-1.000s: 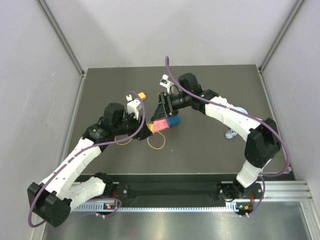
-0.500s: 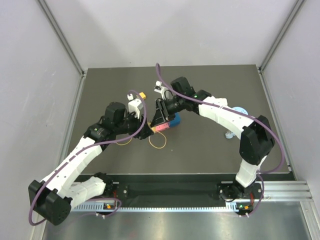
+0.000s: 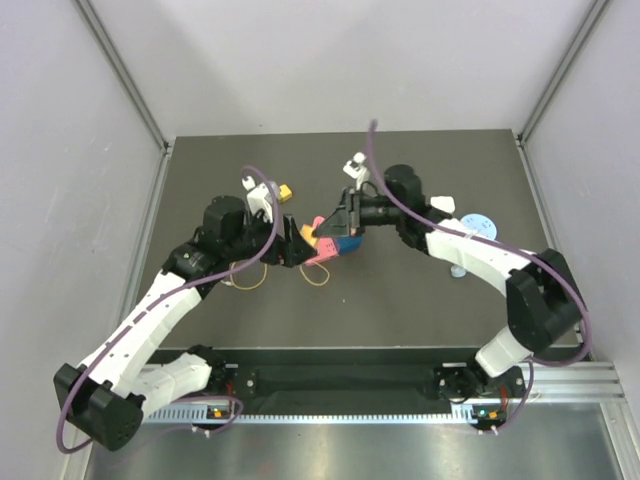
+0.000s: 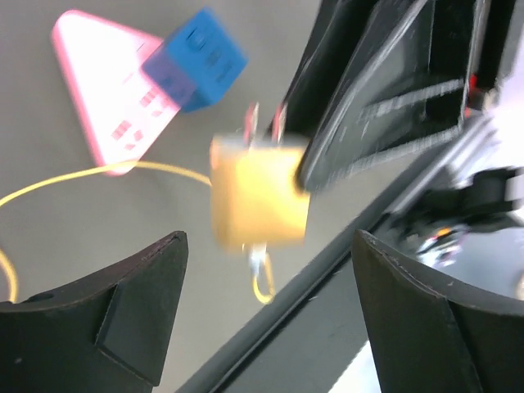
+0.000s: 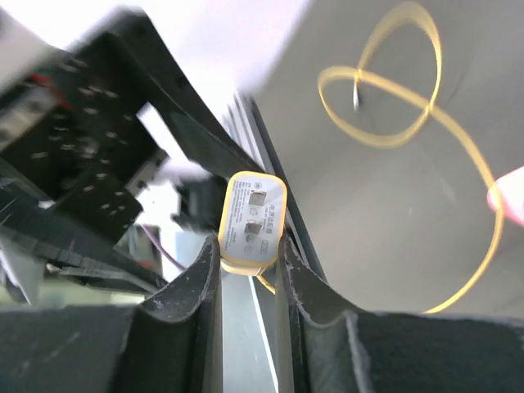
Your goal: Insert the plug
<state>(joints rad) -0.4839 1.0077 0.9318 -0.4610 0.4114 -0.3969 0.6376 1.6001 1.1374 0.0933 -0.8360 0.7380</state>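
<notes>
The plug [image 5: 252, 221] is a yellow block with two metal prongs [image 4: 264, 123] and a thin yellow cable [image 5: 393, 106] trailing onto the mat. My right gripper [image 5: 247, 246] is shut on it, one finger on each side, holding it in the air above the mat [image 3: 316, 222]. My left gripper [image 4: 268, 270] stands wide open just below the plug [image 4: 258, 192], with its fingers apart from it. A pink triangular socket block [image 4: 106, 106] lies flat on the mat and carries a blue cube socket [image 4: 196, 57]. In the top view the block [image 3: 322, 252] sits right below both grippers.
Loops of the yellow cable [image 3: 318, 276] lie on the dark mat in front of the pink block. A small yellow-and-white piece [image 3: 284, 191] sits behind my left wrist. A pale blue round object [image 3: 478, 222] and a small clear piece [image 3: 458, 268] lie under my right arm.
My left gripper has opened and let go of the plug. My right gripper has shut on it and now carries it, having shifted a little to the right.
</notes>
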